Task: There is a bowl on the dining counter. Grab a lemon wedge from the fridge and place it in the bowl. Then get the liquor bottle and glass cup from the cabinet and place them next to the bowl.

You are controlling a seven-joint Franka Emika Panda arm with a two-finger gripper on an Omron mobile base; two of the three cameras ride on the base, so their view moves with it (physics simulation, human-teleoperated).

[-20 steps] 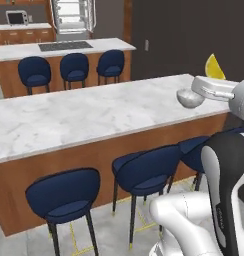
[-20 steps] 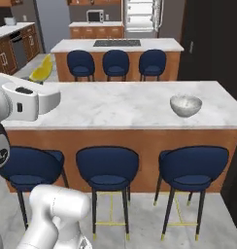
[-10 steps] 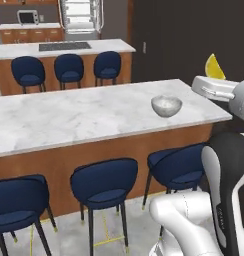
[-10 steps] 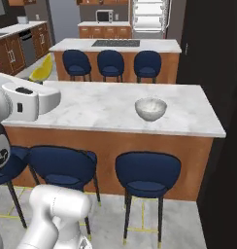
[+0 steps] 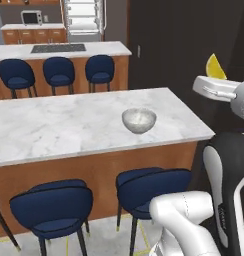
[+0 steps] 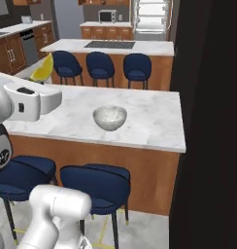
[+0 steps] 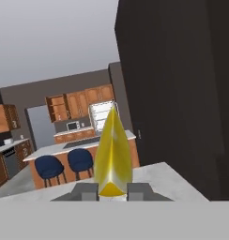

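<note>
On the marble worktop (image 5: 54, 125) the bowl (image 5: 139, 120) is sitting empty; we are gripping the lemon wedge (image 7: 112, 154) in our closed hand (image 7: 112, 191), raised beside it. Bottle and glass are waiting.

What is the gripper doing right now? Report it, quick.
Gripper: shut on the lemon wedge, which stands up between its fingertips.
</note>
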